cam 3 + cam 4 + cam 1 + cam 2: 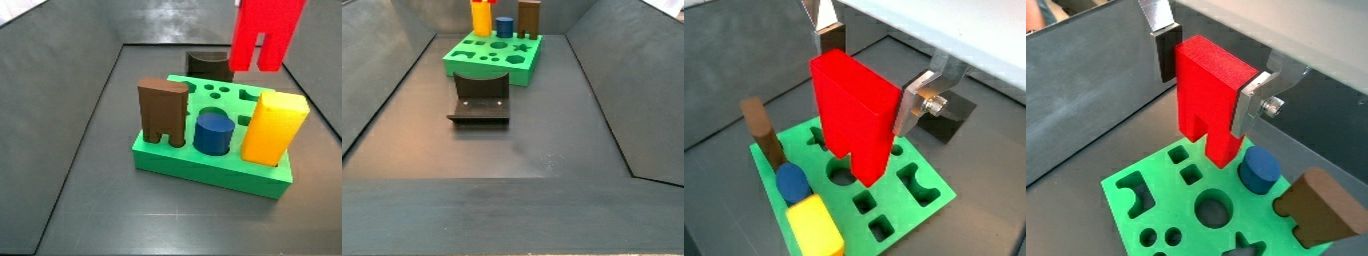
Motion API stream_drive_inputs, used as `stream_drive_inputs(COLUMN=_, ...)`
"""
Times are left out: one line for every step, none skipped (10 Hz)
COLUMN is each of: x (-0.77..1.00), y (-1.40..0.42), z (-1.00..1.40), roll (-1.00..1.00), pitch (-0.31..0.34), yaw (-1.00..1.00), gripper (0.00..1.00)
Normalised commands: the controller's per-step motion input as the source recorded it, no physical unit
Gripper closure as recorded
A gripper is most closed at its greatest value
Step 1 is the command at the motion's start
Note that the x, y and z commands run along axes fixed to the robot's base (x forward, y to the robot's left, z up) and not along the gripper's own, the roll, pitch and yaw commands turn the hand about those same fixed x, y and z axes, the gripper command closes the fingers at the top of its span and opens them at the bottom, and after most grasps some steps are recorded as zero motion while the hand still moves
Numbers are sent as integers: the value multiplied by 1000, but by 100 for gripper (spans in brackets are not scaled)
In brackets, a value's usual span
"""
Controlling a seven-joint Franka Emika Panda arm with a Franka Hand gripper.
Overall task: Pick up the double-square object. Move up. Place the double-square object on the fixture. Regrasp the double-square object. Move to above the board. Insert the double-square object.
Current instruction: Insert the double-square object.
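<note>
My gripper [867,85] is shut on the double-square object [855,110], a bright red stepped block that hangs upright with its notched end down. Both wrist views show it between the silver fingers [1251,108], held in the air above the board [914,205], a flat green slab with cut-out holes. In a side view the red block [267,35] hangs high over the board's [201,165] far part, and the gripper itself is cut off by the frame's edge. The fixture [207,65], a dark block, stands on the floor just behind the board. It also shows in a side view [480,105].
A brown forked block [160,110], a blue cylinder [211,132] and a yellow block [274,125] stand in the board's near row. Grey walls enclose the dark floor [516,150]. Several open holes [1213,210] lie below the red block.
</note>
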Motion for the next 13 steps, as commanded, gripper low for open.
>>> stream_drive_inputs(x=886, y=0, z=-360, roll=111, pitch=11, yaw=100, gripper=100)
stream_drive_inputs(x=891, y=0, z=-389, roll=109, pitch=6, yaw=80, gripper=100)
stream_drive_inputs(x=860, y=0, z=-494, roll=81, pitch=0, yaw=37, gripper=100)
stream_drive_inputs(x=823, y=-17, z=-514, roll=81, pitch=0, yaw=6, gripper=100)
stream_drive_inputs(x=783, y=-26, z=-529, roll=87, pitch=-3, yaw=0, gripper=100)
stream_drive_inputs(x=751, y=-29, z=-514, roll=97, pitch=-19, yaw=0, gripper=100)
stream_drive_inputs(x=643, y=-29, z=-420, roll=109, pitch=0, yaw=-83, gripper=100)
stream_drive_inputs(x=549, y=-80, z=-394, roll=106, pitch=0, yaw=-126, gripper=100)
stream_drive_inputs(x=500, y=-83, z=-389, roll=114, pitch=0, yaw=-117, gripper=100)
stream_drive_inputs(x=254, y=0, z=-106, roll=0, pitch=0, yaw=-69, gripper=100)
stream_drive_inputs(x=0, y=0, z=0, roll=10, pitch=0, yaw=0, gripper=100)
stream_drive_inputs(x=0, y=0, z=-231, roll=53, pitch=0, yaw=0, gripper=100)
stream_drive_inputs(x=0, y=-3, z=-400, roll=59, pitch=-29, yaw=0, gripper=100)
